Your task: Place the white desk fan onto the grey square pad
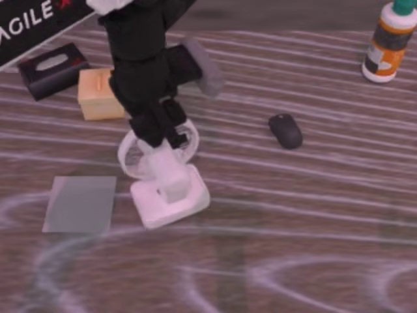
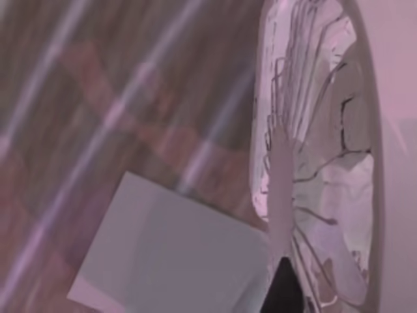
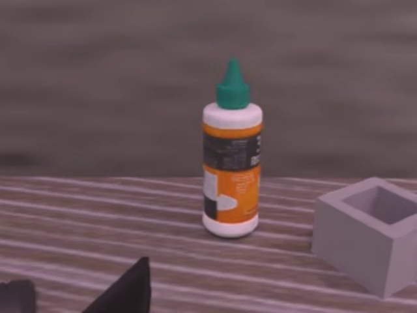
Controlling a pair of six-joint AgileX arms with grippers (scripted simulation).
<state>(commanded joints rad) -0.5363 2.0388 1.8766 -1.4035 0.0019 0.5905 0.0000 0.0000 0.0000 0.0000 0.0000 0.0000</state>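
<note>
The white desk fan (image 1: 168, 186) stands on its rounded base just right of the grey square pad (image 1: 81, 204), which lies flat near the table's left side. My left gripper (image 1: 163, 135) reaches down from the back and is shut on the fan's round grille head. In the left wrist view the white desk fan's grille (image 2: 326, 169) fills the right side of the frame, one dark fingertip (image 2: 282, 290) presses against it, and the grey square pad (image 2: 169, 254) lies beside it. My right gripper (image 3: 186, 303) is parked outside the top view, open and holding nothing.
A black tissue box (image 1: 52, 68) and a peach cube box (image 1: 99, 94) sit at the back left, behind the fan. A black mouse (image 1: 285, 130) lies right of centre. A glue bottle (image 1: 389, 42) stands at the back right. The right wrist view shows a grey open box (image 3: 368, 231).
</note>
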